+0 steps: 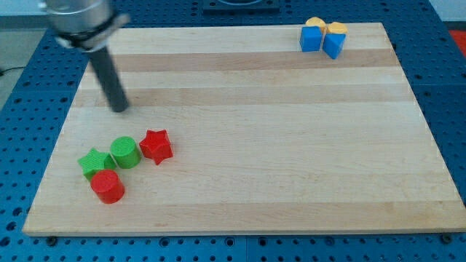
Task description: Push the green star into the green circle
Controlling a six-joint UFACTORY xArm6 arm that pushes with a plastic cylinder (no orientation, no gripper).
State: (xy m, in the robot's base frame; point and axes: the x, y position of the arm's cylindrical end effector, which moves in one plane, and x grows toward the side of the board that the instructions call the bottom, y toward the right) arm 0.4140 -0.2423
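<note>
Tip (120, 109) bare rod, no hand, low, just beyond cluster. Green star (93, 161) touching green circle (125, 152) — red cylinder (108, 186), red star (156, 145) adjacent; risk of scattering those.

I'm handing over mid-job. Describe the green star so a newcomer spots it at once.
Look at the board's bottom-left corner, where four blocks cluster. The green star is leftmost, touching the green circle and above the red circle. It alone is green and pointed.
</note>
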